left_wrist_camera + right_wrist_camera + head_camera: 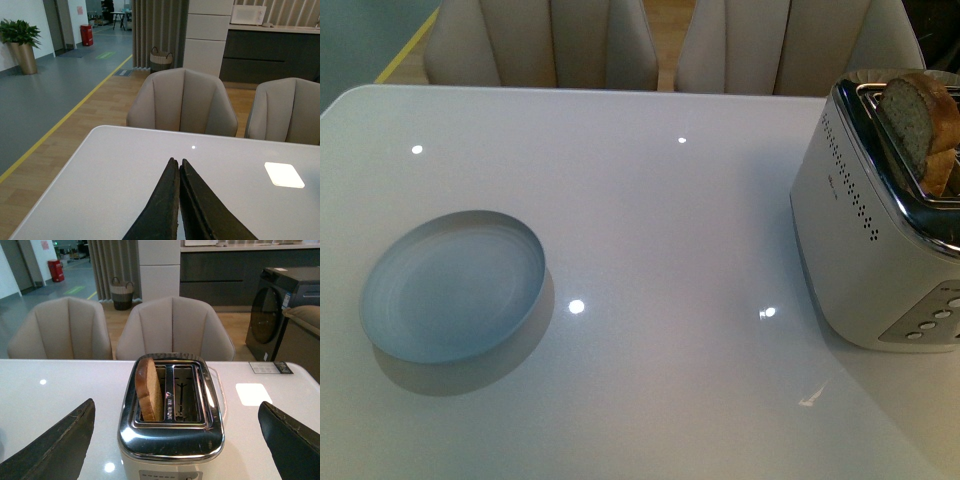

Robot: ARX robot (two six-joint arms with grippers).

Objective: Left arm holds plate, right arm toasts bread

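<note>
The pale blue-grey plate [455, 285] lies empty on the white table at the left of the front view, with no arm near it. One slice of bread [920, 120] stands upright in a slot of the silver toaster [875, 240] at the right, its rounded top sticking out. The right wrist view shows the bread [149, 390] in one slot and the other slot empty. My right gripper [176, 403] is open, its fingers spread wide on either side of the toaster [170, 440]. My left gripper [177, 162] is shut on nothing above bare table; the plate is out of its view.
Beige chairs [540, 45] stand along the table's far edge [570, 90]. The toaster's buttons [930, 322] face the near side. A washing machine [282, 315] and cabinets stand far behind, off the table.
</note>
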